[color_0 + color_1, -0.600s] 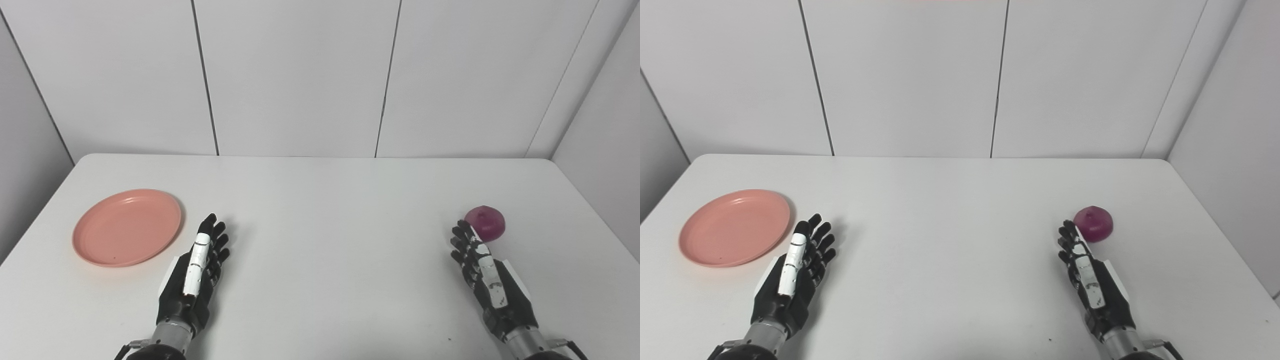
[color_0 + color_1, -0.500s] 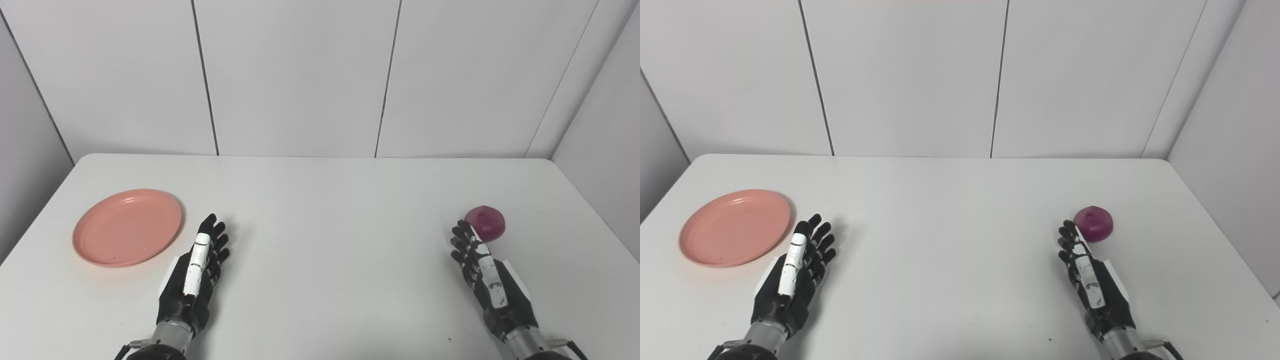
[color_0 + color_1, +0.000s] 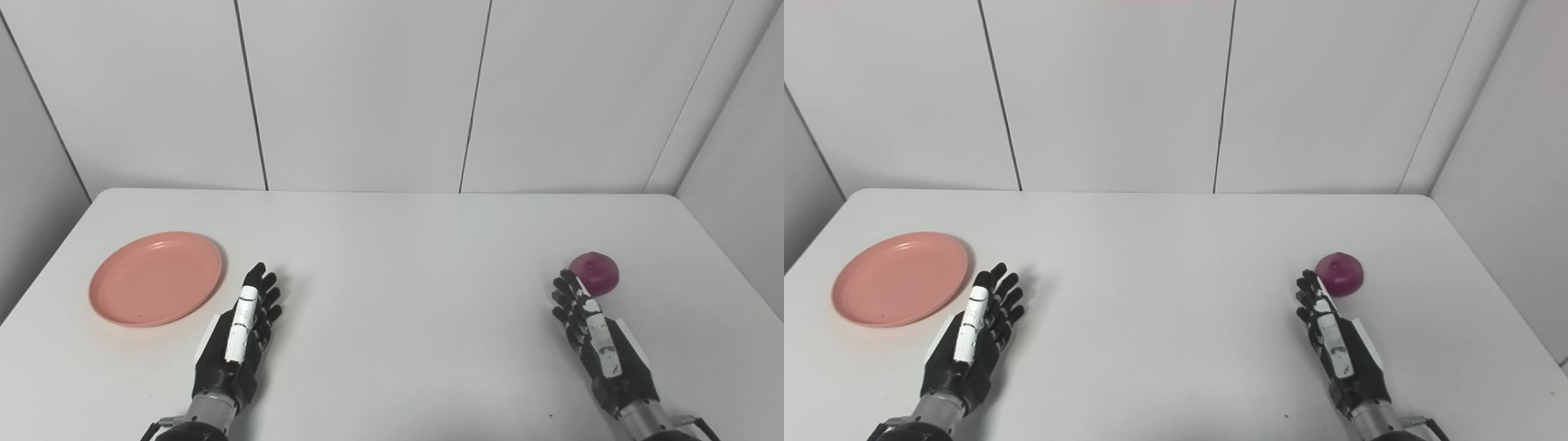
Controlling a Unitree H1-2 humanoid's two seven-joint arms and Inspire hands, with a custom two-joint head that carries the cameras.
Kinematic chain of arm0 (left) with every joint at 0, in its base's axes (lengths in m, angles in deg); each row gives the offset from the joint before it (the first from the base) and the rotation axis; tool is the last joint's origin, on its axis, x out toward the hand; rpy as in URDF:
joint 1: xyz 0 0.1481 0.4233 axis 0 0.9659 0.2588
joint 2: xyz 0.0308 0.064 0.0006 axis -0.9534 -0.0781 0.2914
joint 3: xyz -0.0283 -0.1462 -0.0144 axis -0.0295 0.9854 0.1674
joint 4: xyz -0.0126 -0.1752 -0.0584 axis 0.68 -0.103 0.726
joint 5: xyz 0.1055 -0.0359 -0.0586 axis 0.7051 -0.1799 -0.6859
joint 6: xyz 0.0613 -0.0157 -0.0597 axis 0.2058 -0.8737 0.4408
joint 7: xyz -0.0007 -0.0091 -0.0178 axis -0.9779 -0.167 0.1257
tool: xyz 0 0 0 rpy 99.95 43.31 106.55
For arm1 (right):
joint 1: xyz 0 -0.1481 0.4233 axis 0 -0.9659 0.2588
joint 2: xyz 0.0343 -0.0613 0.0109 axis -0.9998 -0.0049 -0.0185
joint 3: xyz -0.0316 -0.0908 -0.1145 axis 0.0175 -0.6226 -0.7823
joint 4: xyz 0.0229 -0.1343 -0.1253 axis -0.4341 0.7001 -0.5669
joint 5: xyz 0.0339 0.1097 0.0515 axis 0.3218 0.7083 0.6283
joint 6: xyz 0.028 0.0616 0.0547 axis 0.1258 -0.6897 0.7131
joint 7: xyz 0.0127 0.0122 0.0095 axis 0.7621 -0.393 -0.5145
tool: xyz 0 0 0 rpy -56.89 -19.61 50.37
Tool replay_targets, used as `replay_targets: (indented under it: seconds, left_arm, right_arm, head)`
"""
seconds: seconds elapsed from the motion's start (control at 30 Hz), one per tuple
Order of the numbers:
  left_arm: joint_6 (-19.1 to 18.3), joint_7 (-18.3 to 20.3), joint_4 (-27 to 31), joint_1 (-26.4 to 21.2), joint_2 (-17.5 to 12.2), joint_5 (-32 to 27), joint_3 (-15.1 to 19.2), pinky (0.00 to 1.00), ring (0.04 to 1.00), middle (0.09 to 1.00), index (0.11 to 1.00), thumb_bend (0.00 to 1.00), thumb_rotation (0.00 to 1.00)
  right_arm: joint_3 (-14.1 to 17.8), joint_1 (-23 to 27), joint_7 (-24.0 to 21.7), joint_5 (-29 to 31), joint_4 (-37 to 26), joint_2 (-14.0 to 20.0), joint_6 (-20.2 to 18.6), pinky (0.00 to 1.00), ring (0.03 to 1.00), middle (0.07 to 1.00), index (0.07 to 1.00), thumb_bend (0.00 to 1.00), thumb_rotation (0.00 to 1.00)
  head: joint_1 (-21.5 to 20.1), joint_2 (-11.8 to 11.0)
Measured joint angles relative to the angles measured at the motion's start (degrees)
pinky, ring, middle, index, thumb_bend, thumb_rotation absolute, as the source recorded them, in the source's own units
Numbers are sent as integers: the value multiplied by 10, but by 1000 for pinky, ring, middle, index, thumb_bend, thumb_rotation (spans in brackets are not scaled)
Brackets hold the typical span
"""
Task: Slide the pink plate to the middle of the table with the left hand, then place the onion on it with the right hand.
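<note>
Left eye view shows a white table [image 3: 404, 257] with the pink plate [image 3: 156, 278] lying flat near its left edge, about midway between the near and far edges. The left hand [image 3: 242, 334] lies near the table's near edge, just right of the plate; its fingers [image 3: 262, 293] are stretched out flat and a little spread, holding nothing, and their tips point toward the far edge. The plate's right rim is just beside the fingertips, with a narrow strip of bare table between them, so they are apart.

The purple onion [image 3: 594, 273] sits near the right edge of the table. The right hand [image 3: 597, 337] comes in from the near edge with its fingers [image 3: 566, 297] extended and loosely spread, empty. The onion lies just beyond and to the right of those fingertips; whether they touch it cannot be told.

Compared with the frames from half a second ago, nothing differs: plate, onion and both hands are in the same places, with the fingers in the same pose.
</note>
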Motion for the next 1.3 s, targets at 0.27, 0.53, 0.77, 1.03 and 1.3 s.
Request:
replay_targets:
  seconds: [0.27, 0.53, 0.77, 1.03, 1.3]
  left_arm:
    - [0, 0, -1, 0, 0, 0, -1, 1000, 1000, 1000, 1000, 674, 914]
    - [0, 0, -1, 0, 0, 1, -2, 1000, 1000, 1000, 1000, 665, 907]
    - [0, 0, -1, 0, 0, 2, -2, 1000, 1000, 1000, 1000, 670, 904]
    - [0, 0, -1, 0, 0, 5, -5, 1000, 1000, 1000, 1000, 667, 907]
    - [0, 0, -1, 0, 0, 6, -7, 1000, 1000, 1000, 1000, 652, 912]
  right_arm:
    - [0, 0, -1, 0, 0, 0, 0, 1000, 1000, 981, 1000, 962, 1000]
    - [0, 0, -1, 0, 0, 0, 0, 1000, 1000, 980, 1000, 959, 1000]
    - [0, 0, -1, 0, 0, 0, 0, 1000, 1000, 981, 1000, 961, 1000]
    - [0, 0, -3, 1, 0, 1, 0, 1000, 1000, 979, 1000, 961, 1000]
    - [0, 0, -3, 1, 0, 1, 0, 1000, 1000, 976, 1000, 968, 1000]
  head:
    - [-1, -1]
    - [2, -1]
    - [1, 1]
    - [1, 1]
    - [9, 3]
